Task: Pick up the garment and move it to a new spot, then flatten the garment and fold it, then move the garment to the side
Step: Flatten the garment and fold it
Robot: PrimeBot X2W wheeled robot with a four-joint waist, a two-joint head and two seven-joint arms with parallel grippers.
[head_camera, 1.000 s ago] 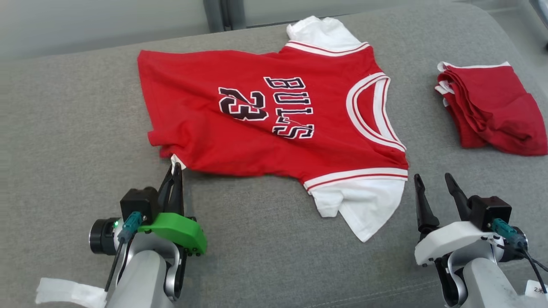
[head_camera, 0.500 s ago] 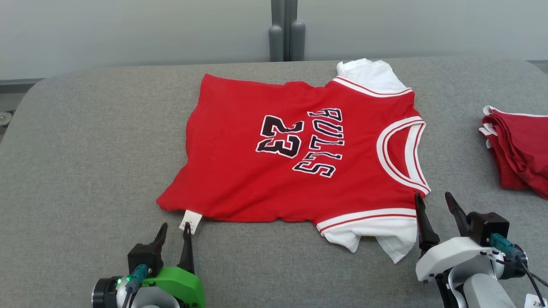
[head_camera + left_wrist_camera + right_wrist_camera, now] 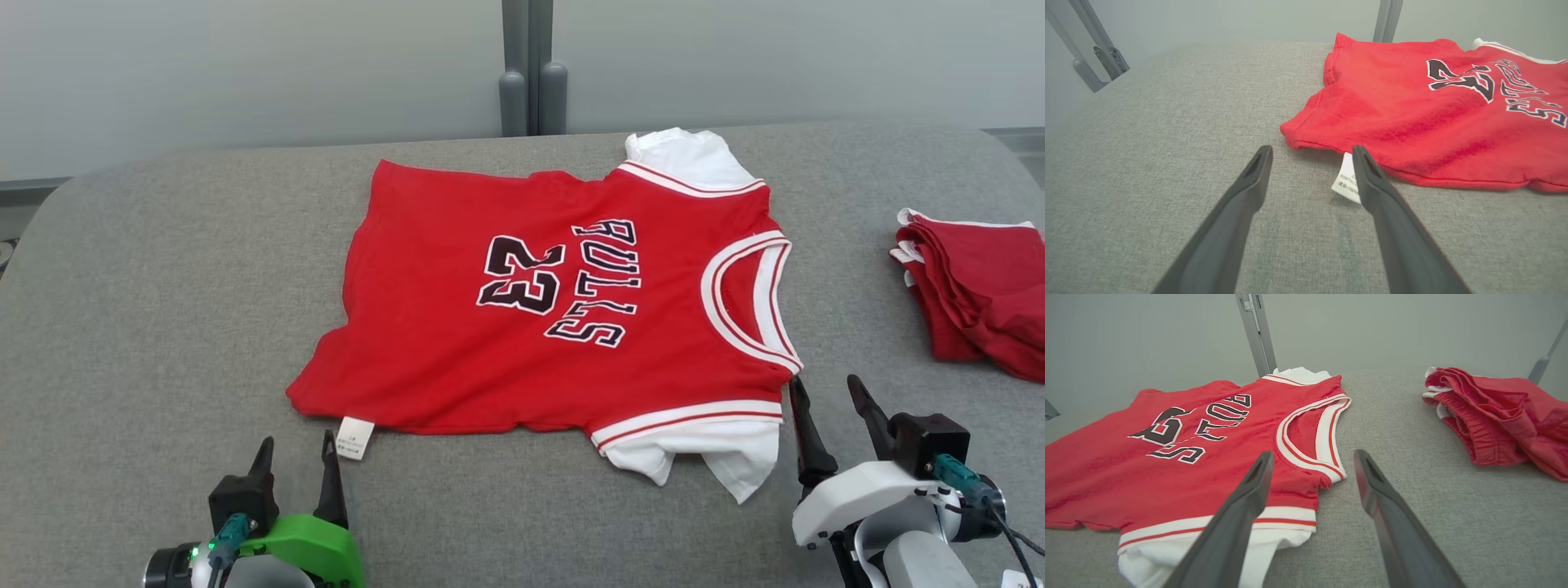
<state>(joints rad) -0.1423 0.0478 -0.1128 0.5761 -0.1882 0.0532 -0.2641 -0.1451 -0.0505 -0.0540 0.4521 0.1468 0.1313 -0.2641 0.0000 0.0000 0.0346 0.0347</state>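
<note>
Reads "BULLS" and "23" in black, white-edged print on the red jersey (image 3: 441, 359); fine print on its white tag (image 3: 1345, 181), too small to read.

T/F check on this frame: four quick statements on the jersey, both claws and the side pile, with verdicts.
1. The jersey lies spread out on the grey surface, print side up. True.
2. The left claw is shut on the jersey's hem. False: it is open and holds nothing, with one finger beside the white label.
3. The right claw is open, next to the white sleeve. True.
4. The red pile lies to the robot's left of the jersey. False: it lies to the right, apart from the jersey.
</note>
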